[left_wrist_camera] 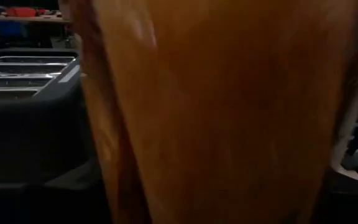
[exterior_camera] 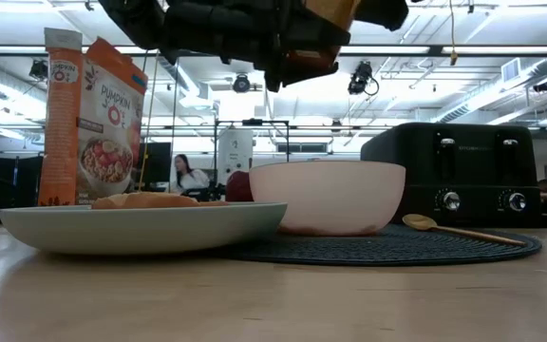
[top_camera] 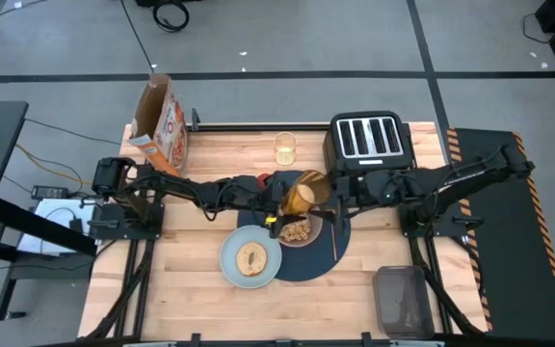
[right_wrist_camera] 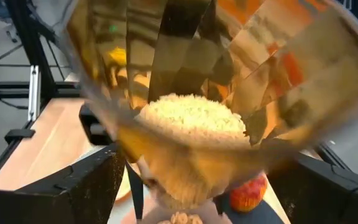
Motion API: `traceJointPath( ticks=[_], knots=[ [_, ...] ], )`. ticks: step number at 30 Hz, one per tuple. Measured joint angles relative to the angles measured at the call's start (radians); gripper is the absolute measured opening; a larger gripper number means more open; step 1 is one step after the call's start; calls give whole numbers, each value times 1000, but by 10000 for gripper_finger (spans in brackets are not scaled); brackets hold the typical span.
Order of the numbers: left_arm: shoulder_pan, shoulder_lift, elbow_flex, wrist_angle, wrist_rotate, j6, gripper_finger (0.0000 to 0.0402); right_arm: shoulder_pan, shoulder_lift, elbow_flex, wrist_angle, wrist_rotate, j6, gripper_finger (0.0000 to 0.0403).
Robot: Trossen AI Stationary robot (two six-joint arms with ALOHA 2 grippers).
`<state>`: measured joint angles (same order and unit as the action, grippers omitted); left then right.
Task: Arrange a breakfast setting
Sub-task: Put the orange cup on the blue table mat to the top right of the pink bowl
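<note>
Two dark arms reach in over the wooden table and meet in the middle, one from each side. On the table lies the big dark-blue round placemat. At the back, on the right, stands the black toaster. At the back, on the left, stands the orange cereal box with its top open.

The pale-blue plate sits at the left edge of the placemat, with the round toasted bread on it. The tan bowl sits on the placemat, just beside the plate, and has some cereal in it.

Above the bowl, the left gripper is clamped on an orange-gold container, which is tipped over, and pale cereal shows in its mouth. The right gripper is at the container's other side, and its fingers are wide apart.

The red apple is behind the bowl, partly hidden by the left arm. The amber cup stands alone near the back, left of the toaster. The thin gold spoon lies on the placemat to the right of the bowl.
</note>
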<state>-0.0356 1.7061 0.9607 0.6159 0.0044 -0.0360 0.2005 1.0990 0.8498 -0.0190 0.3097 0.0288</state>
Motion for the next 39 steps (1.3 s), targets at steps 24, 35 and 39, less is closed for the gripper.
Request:
traceJointPath(
  ticks=[24, 35, 39],
  knots=[
    [-4, 2, 0, 184, -5, 48, 300, -14, -42, 21, 35, -22, -23, 386],
    [7, 2, 0, 35, -49, 44, 300, 33, -32, 326, -435, 12, -97, 389],
    [11, 2, 0, 31, -58, 44, 300, 32, 74, 513, -627, -41, -151, 380]
  ],
)
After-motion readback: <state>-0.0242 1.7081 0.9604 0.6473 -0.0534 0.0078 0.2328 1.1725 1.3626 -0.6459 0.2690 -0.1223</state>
